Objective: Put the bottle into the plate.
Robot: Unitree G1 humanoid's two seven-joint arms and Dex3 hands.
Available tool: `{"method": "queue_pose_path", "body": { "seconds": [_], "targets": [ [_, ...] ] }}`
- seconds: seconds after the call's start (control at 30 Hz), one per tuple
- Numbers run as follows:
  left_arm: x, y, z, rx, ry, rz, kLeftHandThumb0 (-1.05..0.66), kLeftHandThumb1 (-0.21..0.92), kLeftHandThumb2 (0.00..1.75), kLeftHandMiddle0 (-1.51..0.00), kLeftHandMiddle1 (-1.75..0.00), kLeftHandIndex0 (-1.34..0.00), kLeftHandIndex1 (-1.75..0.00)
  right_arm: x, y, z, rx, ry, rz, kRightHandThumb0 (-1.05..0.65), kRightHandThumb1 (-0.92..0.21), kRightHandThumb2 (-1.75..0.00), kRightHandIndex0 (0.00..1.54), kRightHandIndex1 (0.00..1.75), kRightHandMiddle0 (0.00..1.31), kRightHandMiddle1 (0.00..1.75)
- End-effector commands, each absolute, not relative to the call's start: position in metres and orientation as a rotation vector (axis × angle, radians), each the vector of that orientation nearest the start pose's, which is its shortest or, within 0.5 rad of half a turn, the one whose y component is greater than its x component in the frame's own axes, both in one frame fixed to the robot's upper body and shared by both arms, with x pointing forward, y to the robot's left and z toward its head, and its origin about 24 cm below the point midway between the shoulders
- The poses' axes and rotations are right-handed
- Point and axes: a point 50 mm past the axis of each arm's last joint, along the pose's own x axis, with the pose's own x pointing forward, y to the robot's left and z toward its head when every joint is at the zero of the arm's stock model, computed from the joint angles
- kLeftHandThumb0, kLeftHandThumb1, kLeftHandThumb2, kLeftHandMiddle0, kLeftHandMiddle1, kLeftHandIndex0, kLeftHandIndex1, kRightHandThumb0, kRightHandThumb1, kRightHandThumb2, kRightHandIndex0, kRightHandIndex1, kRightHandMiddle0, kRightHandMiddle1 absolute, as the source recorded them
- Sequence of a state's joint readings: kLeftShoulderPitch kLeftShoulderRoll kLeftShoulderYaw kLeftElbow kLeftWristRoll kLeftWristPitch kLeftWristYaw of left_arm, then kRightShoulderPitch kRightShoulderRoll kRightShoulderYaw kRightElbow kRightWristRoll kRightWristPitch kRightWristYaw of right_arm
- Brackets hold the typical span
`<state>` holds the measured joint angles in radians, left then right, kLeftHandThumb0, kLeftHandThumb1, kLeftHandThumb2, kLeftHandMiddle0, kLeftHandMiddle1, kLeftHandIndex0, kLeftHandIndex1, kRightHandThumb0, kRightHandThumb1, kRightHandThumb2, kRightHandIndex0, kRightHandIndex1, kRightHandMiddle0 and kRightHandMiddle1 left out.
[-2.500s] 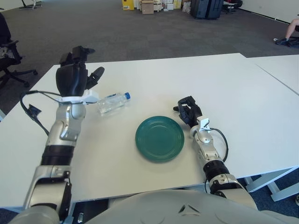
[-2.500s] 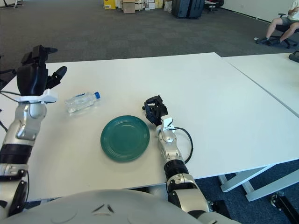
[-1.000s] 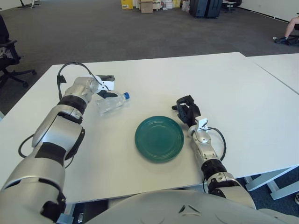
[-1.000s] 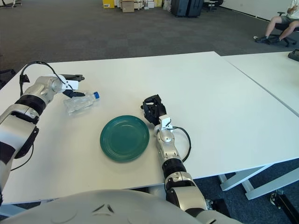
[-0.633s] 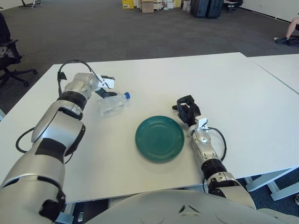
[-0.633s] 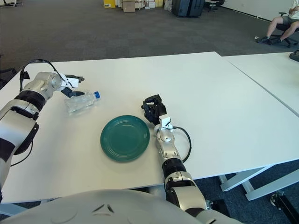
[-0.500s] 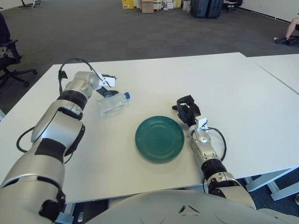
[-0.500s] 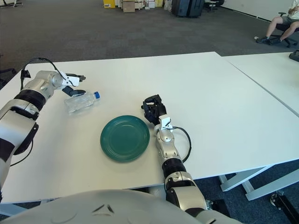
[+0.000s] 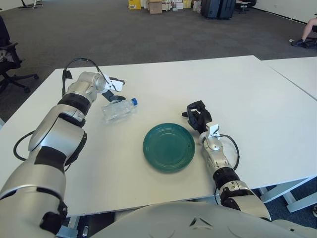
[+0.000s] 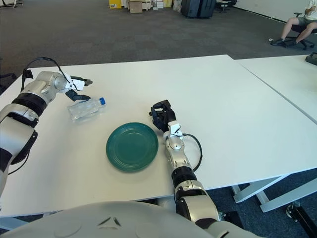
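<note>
Your bottle (image 9: 119,109) is lying on its side toward the table's (image 9: 257,99) left edge, blue cap pointing right, well clear of the green plate (image 9: 169,147) near the front edge. Left hand (image 9: 115,90) sits just behind it, fingers apart, holding nothing; right hand (image 9: 197,116) is curled up empty just right of the plate.

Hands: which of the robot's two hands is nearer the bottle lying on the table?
The left hand, just behind the bottle at the table's far left. The right hand shows beside the green plate, on its right.
</note>
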<state>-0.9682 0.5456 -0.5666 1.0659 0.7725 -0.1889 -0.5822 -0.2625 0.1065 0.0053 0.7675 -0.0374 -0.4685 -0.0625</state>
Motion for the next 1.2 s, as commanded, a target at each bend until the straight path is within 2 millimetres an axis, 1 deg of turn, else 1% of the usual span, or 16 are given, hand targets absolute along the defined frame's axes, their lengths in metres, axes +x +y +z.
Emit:
{"method": "queue_pose_path", "body": {
  "seconds": [0.0, 0.1, 0.3, 0.57, 0.67, 0.73, 0.97, 1.17],
  "targets": [
    [0.388, 0.212, 0.106, 1.649, 0.489, -0.711, -1.05, 0.92, 0.59, 0.0, 0.0, 0.0, 0.0, 0.276, -0.1, -0.025, 0.049, 0.083, 0.054, -0.34, -0.92, -0.49, 0.48, 1.15, 0.22, 1.72],
    [0.388, 0.211, 0.107, 1.659, 0.484, -0.715, -1.05, 0.92, 0.57, 0.0, 0.0, 0.0, 0.0, 0.277, -0.1, -0.025, 0.051, 0.083, 0.055, -0.34, -0.92, -0.49, 0.48, 1.15, 0.22, 1.72],
    [0.388, 0.206, 0.101, 1.685, 0.475, -0.723, -1.05, 0.92, 0.56, 0.0, 0.0, 0.0, 0.0, 0.277, -0.1, -0.025, 0.068, 0.084, 0.058, -0.34, -0.92, -0.49, 0.48, 1.15, 0.22, 1.72],
    [0.385, 0.201, 0.083, 1.719, 0.497, -0.72, -1.05, 0.92, 0.55, 0.0, 0.0, 0.0, 0.0, 0.277, -0.101, -0.025, 0.08, 0.074, 0.059, -0.34, -0.92, -0.5, 0.47, 1.15, 0.21, 1.73],
    [0.384, 0.198, 0.074, 1.746, 0.54, -0.714, -1.05, 0.92, 0.55, 0.0, 0.0, 0.0, 0.0, 0.277, -0.101, -0.024, 0.084, 0.067, 0.055, -0.34, -0.92, -0.5, 0.47, 1.14, 0.21, 1.73],
    [0.382, 0.196, 0.067, 1.773, 0.572, -0.711, -1.05, 0.92, 0.6, 0.0, 0.0, 0.0, 0.0, 0.276, -0.102, -0.024, 0.081, 0.064, 0.053, -0.34, -0.92, -0.5, 0.46, 1.14, 0.21, 1.73],
    [0.38, 0.194, 0.057, 1.81, 0.597, -0.712, -1.05, 0.92, 0.71, 0.0, 0.0, 0.0, 0.0, 0.275, -0.102, -0.024, 0.07, 0.067, 0.054, -0.34, -0.92, -0.5, 0.46, 1.14, 0.21, 1.73],
    [0.377, 0.191, 0.05, 1.828, 0.603, -0.714, -1.05, 0.92, 0.75, 0.0, 0.0, 0.0, 0.0, 0.275, -0.102, -0.025, 0.076, 0.077, 0.052, -0.34, -0.92, -0.5, 0.45, 1.13, 0.21, 1.73]
  ]
}}
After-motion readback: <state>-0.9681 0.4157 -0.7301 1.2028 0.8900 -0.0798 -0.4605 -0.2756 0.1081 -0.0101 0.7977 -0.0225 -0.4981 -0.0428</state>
